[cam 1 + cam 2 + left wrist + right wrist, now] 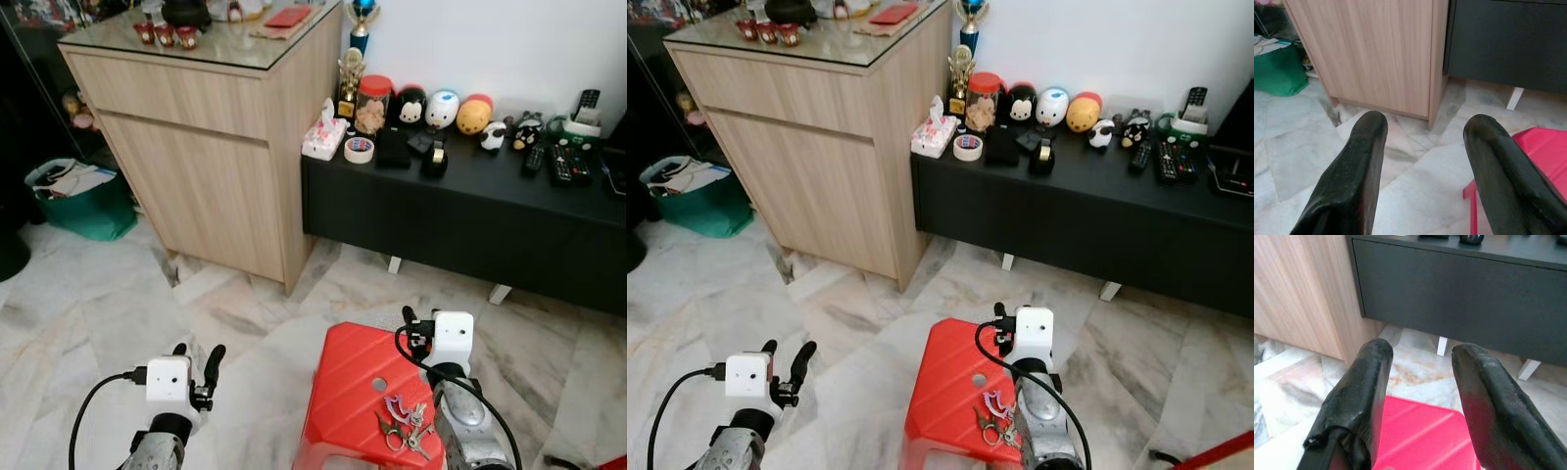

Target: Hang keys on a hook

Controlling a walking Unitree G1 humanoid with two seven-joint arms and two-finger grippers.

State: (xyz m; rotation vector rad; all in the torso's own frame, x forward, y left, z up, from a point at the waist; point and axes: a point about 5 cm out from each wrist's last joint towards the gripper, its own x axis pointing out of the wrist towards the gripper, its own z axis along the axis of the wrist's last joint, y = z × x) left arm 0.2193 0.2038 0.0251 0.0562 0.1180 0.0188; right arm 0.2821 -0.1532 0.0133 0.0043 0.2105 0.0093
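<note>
A bunch of keys (402, 423) with a pink tag lies on the top of a red plastic stool (348, 377), near its right edge. My right gripper (413, 323) hovers over the stool's far side, past the keys, with its arm right beside them. Its fingers (1369, 382) are open with nothing between them and point at the black sideboard. My left gripper (198, 354) hangs open over the marble floor left of the stool, and its fingers (1359, 161) aim at the wooden cabinet's base.
A tall wooden cabinet (216, 147) stands ahead on the left. A low black sideboard (470, 211) along the wall carries toys, tape rolls, a tissue pack and remotes. A green bag (83, 201) sits on the floor at far left.
</note>
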